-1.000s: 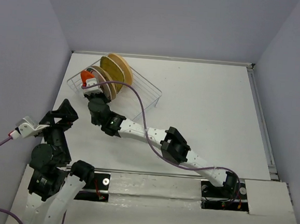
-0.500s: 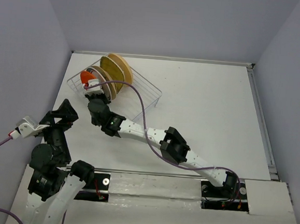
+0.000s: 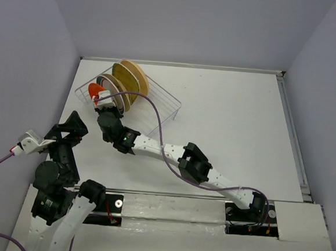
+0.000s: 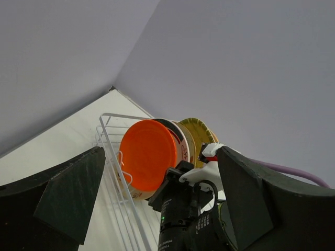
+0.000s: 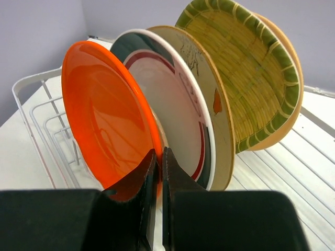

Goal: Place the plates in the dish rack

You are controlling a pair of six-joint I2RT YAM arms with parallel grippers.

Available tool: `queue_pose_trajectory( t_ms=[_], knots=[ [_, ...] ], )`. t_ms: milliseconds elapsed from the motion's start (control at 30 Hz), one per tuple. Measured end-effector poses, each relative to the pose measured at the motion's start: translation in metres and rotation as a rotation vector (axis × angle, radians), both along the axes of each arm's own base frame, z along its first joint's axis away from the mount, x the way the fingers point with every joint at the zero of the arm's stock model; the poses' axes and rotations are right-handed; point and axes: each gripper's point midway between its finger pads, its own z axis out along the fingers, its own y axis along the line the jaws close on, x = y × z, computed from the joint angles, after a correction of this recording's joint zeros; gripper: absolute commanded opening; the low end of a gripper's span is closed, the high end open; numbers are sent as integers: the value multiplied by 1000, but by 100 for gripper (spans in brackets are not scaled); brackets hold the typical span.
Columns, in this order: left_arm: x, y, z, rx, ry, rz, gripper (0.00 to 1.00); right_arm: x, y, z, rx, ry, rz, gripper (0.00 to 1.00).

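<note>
The white wire dish rack stands at the far left of the table. Upright in it, from back to front, are the peach plate, the yellow-olive ribbed plate, the cream plate with painted marks and the white plate with a dark green-red rim. My right gripper is shut on the lower rim of the small red-orange plate, holding it on edge at the rack's front end. A beige edge shows just behind it. My left gripper is open and empty, well back from the rack.
The rack's near-left wire wall stands just left of the red-orange plate. The right arm stretches diagonally across the table with its purple cable looping over the rack's near side. The left arm is folded at the near left corner.
The right gripper has shifted slightly toward the rack's left end, and the red-orange plate has moved with it. The left arm has not moved.
</note>
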Motion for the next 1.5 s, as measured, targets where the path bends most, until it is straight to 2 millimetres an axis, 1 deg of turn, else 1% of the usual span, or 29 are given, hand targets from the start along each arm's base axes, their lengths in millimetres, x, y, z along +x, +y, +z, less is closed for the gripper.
queue_pose_trajectory(
  t_ms=[167, 200, 233, 267, 300, 333, 433, 533, 567, 633, 667, 733, 767, 833, 867, 900, 933, 967, 1000, 1033, 1067, 1133, 1167, 1233, 1267, 1300, 1367, 1400, 1500],
  knots=[
    [0, 0, 0, 0, -1, -2, 99, 1, 3, -20, -34, 14, 4, 7],
    [0, 0, 0, 0, -1, -2, 99, 1, 3, -23, -37, 16, 4, 11],
    [0, 0, 0, 1, -1, -3, 99, 0, 3, -26, -43, 20, 6, 22],
    [0, 0, 0, 1, -1, -3, 99, 0, 4, -30, -47, 25, 12, 30],
    [0, 0, 0, 1, -1, -3, 99, -1, 6, -32, -45, 28, 21, 46],
    [0, 0, 0, 1, -1, -3, 99, -2, 7, -35, -41, 31, 27, 52],
    [0, 0, 0, 1, 0, -3, 99, -6, 11, -43, -56, 41, 52, 67],
    [0, 0, 0, 1, 0, -2, 99, -14, 13, -40, -63, 51, 82, 71],
    [0, 0, 0, 2, 0, 0, 99, -18, 9, -35, -79, 59, 92, 71],
    [-1, 1, 1, 5, -1, 6, 99, -26, 3, -22, -82, 73, 123, 71],
    [-1, 2, 1, 7, -5, 9, 99, -31, -4, -12, -85, 80, 133, 72],
    [-3, 3, 1, 9, -13, 13, 99, -43, -16, 19, -40, 91, 181, 73],
    [-4, 4, 0, 12, -15, 14, 99, -52, -24, 39, -6, 96, 220, 75],
    [-4, 4, 0, 18, -19, 15, 99, -69, -50, 75, 51, 102, 277, 79],
    [-4, 4, 0, 22, -18, 13, 99, -80, -67, 101, 98, 95, 314, 84],
    [-3, 3, 0, 28, -16, 9, 99, -88, -79, 114, 126, 91, 339, 85],
    [-2, 1, 0, 34, -13, 3, 99, -98, -101, 133, 164, 86, 361, 87],
    [-1, 0, -1, 40, -10, -5, 99, -110, -123, 148, 199, 87, 405, 90],
    [0, -1, -1, 45, -6, -9, 99, -115, -138, 157, 235, 86, 436, 93],
    [2, -4, -1, 51, -1, -17, 99, -126, -157, 161, 271, 99, 500, 97],
    [4, -6, -2, 56, 7, -24, 99, -129, -179, 161, 297, 107, 523, 98],
    [10, -10, -5, 70, 26, -40, 99, -128, -212, 151, 329, 128, 551, 100],
    [12, -12, -6, 76, 32, -47, 99, -127, -236, 133, 332, 159, 552, 100],
    [18, -18, -8, 94, 49, -69, 99, -131, -270, 104, 326, 201, 530, 100],
    [21, -20, -9, 103, 58, -79, 99, -140, -289, 83, 327, 229, 527, 100],
    [23, -23, -10, 110, 66, -88, 99, -149, -300, 68, 321, 249, 527, 100],
    [27, -28, -11, 124, 78, -108, 99, -163, -316, 48, 334, 273, 529, 100],
    [29, -29, -12, 129, 80, -114, 99, -170, -324, 35, 345, 292, 526, 99],
    [33, -35, -13, 145, 86, -140, 99, -182, -348, -3, 401, 345, 475, 99]
  ],
)
